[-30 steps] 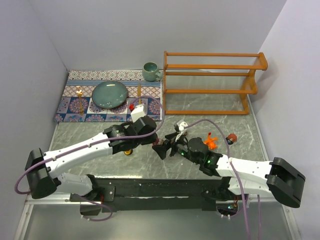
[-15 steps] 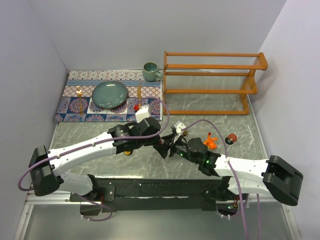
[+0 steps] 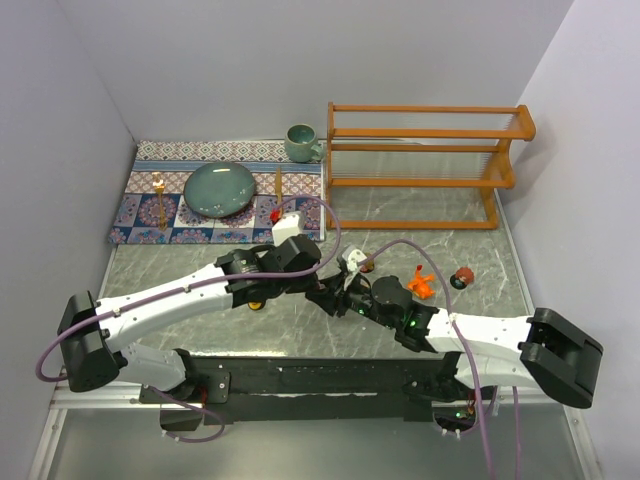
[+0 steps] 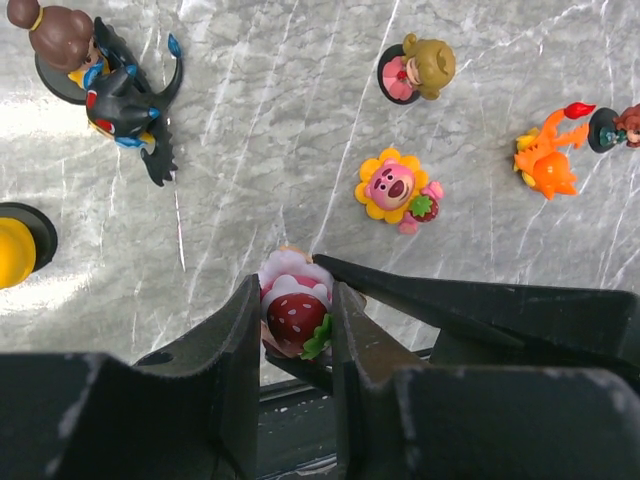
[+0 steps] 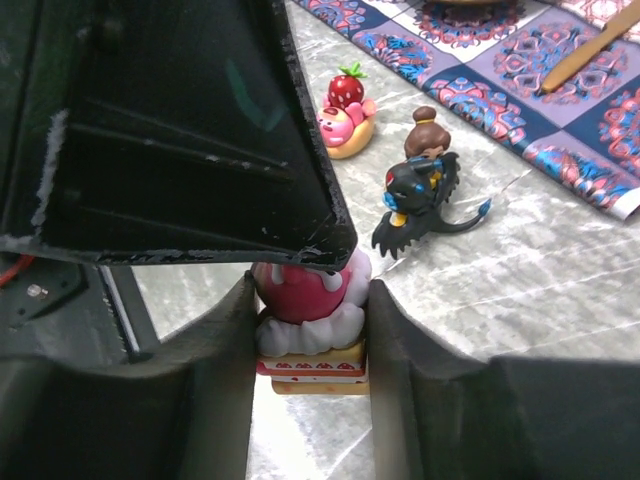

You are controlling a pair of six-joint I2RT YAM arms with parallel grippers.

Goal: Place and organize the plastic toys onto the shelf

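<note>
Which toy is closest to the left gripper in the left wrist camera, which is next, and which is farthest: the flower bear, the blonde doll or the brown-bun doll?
Counting from the left gripper, which holds the strawberry cake toy:
1. the flower bear, just ahead and a bit to the right.
2. the blonde doll, higher up on the right.
3. the brown-bun doll, in the far top-left corner.

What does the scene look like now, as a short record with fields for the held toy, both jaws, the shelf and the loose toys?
held toy: strawberry cake toy
left jaws: shut on the strawberry cake toy
right jaws: shut on the same toy
shelf: at the far right, no toy seen on it
loose toys: black dragon, sunflower bear, orange creature, on the marble table
</note>
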